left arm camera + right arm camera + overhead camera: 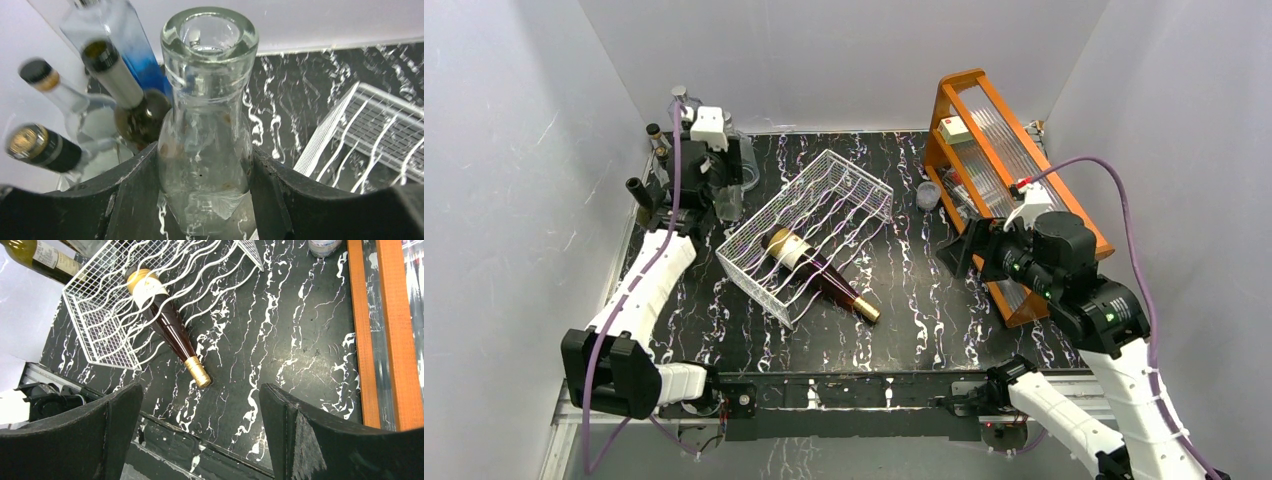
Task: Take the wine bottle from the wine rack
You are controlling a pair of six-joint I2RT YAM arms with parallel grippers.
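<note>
The wine bottle (819, 272), dark red with a gold cap and a cream label, lies slanted in the white wire wine rack (824, 215) at the table's middle, its neck sticking out of the near side. Both also show in the right wrist view, the bottle (167, 325) and the rack (105, 315). My right gripper (959, 250) is open and empty, right of the rack and above the table (200, 430). My left gripper (719, 195) is at the far left, shut on a clear glass bottle (207, 125), which stands upright between its fingers (205, 200).
Several other bottles (120, 75) stand crowded in the far left corner beside the held one. An orange wooden frame with ribbed clear panels (1014, 170) stands along the right side. A small clear cup (928, 194) sits between the frame and the rack.
</note>
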